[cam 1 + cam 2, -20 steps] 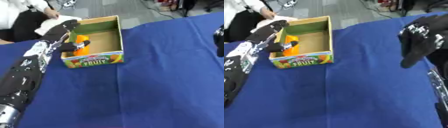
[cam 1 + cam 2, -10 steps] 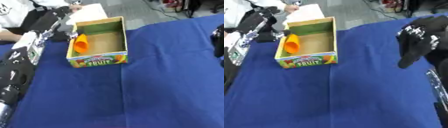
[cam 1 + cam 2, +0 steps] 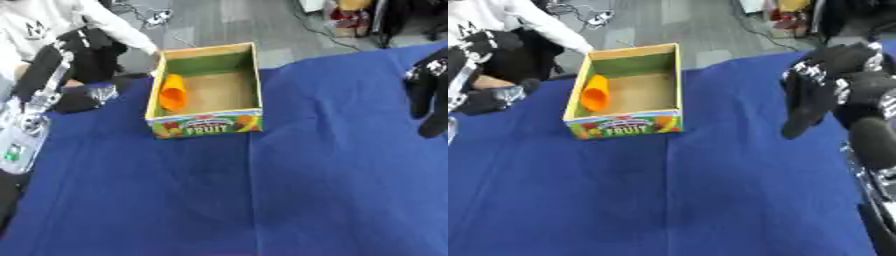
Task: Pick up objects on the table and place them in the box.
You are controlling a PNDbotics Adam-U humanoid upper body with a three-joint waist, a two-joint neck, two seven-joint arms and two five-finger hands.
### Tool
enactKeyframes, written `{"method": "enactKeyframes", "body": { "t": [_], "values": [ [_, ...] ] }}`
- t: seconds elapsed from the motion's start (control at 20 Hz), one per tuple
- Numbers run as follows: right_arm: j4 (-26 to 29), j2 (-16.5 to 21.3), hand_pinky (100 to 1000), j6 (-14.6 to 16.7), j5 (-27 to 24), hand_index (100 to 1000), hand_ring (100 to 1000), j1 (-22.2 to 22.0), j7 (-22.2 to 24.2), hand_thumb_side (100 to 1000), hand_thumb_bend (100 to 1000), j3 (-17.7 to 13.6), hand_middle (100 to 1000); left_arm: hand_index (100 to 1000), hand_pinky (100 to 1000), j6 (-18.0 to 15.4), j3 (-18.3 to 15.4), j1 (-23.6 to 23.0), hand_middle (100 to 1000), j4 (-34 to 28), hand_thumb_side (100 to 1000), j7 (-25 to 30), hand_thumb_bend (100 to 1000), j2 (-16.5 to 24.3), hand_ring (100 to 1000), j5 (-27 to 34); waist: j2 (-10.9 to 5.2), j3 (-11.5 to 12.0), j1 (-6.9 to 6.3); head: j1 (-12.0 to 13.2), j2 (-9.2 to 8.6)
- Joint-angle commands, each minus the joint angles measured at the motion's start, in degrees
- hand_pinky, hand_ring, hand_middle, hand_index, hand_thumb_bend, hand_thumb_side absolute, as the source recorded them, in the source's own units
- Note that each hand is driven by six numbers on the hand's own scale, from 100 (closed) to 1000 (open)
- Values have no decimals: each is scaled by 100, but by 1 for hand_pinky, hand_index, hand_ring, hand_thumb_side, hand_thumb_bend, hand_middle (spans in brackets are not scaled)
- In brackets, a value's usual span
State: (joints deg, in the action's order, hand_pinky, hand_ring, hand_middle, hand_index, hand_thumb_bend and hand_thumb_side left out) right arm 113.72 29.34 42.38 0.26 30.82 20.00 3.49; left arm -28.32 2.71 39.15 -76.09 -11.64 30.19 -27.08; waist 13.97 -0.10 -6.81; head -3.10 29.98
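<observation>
R hand point(image 3: 824, 95) fingers hanging relaxed, empty, L hand at left edge, orange cone point(image 3: 172, 93) in box point(image 3: 206, 124), blue cloth point(image 3: 262, 200) bare.

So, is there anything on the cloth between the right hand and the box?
Nothing visible. Only bare blue cloth lies between the right hand and the box. The orange thing already lies inside it, against the left wall.

Even, diffuse light, probably from overhead, fills both views; the blue desk cloth point(image 3: 262, 200) shows no glare and only faint shadow beside the cardboard box point(image 3: 206, 124). Everything is soft and slightly blurred. The right hand point(image 3: 820, 95) reads as a dark, smeared shape with little detail.
</observation>
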Motion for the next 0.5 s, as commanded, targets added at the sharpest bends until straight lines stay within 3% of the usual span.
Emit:
{"method": "enactKeyframes", "body": {
  "t": [0.05,0.25,0.5],
  "values": [
    [87,145,100,3,106,468,266,-32,-42,1000,100,-84,224,797,563,-47,47,-438,739,-1555,711,275,856,-149,614,946,-116,55,73,-22,-225],
    [87,116,100,-23,316,472,274,-100,-110,1000,100,-116,238,805,589,-350,65,-1013,765,-3045,709,814,816,-707,640,1535,-87,123,203,64,-339],
    [87,23,100,-56,475,472,282,-107,-182,1000,100,-87,253,871,604,-597,164,-1302,809,-3754,722,1491,793,-937,692,1957,-49,135,363,166,-426]
  ]
}}
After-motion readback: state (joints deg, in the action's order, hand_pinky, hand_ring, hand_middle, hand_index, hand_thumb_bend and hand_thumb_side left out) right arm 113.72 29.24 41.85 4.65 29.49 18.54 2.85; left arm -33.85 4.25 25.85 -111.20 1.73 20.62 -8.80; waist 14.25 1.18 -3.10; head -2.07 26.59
